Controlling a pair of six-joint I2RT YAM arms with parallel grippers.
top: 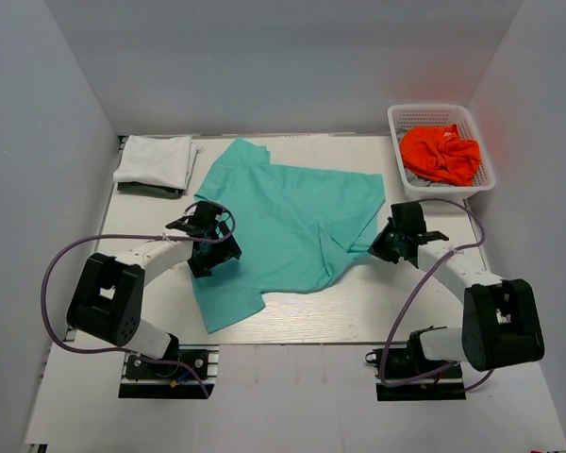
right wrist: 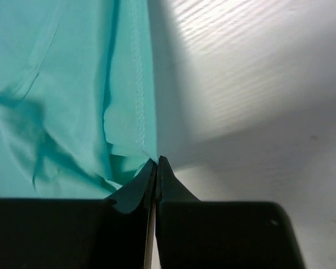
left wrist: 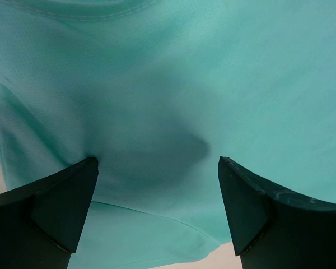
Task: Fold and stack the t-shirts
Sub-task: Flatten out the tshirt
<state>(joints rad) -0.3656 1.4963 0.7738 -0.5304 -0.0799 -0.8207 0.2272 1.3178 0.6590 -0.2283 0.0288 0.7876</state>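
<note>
Left arm: one; reaches from the near left edge inward, forearm low, wrist bent down over the left part of the teal t-shirt; left hand spread wide, both fingers well apart above the cloth, nothing between them; whether the tips touch the cloth cannot be told.

Right arm: one; reaches from the near right edge inward and to the left, wrist low at the right side of the same shirt; right hand pinched fully together on the stitched hem of the teal cloth, a small fold of it caught between the fingers.

T-shirts, counted:
- teal: one; spread loosely over the middle of the surface, rumpled, one corner toward the far edge, another toward the near left.
- white t-shirt: one; folded, at the far left corner.
- dark t-shirt: one; only a thin strip shows beneath the white one.
- orange t-shirt: one; crumpled inside the basket.

Basket: one; white mesh, at the far right corner, close to the teal shirt.
</note>
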